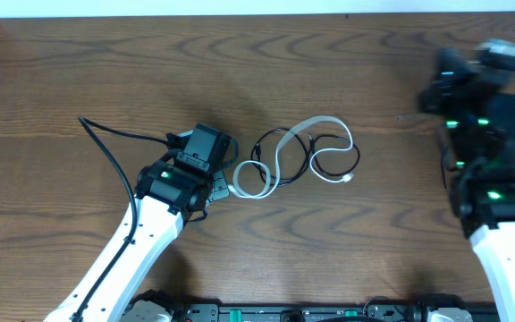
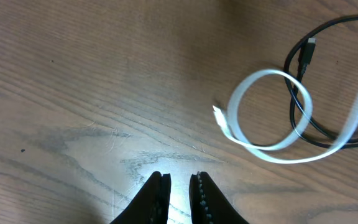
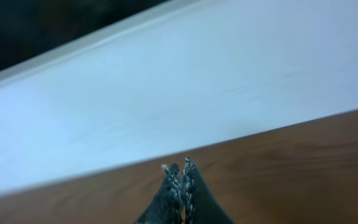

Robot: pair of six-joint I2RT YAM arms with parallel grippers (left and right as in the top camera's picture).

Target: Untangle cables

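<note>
left arm [image 1: 141, 237]: slants in from near edge, jaws just left of cables [image 1: 320, 121], slightly apart, empty | right arm [image 1: 499, 241]: far right, jaws clenched on nothing, facing worktop [image 1: 105, 72] far edge | cables: white and black looped together, mid-worktop

White flat cable [image 2: 269, 73] looped through black cable [image 2: 331, 23] (tangled, mid-table)
</note>
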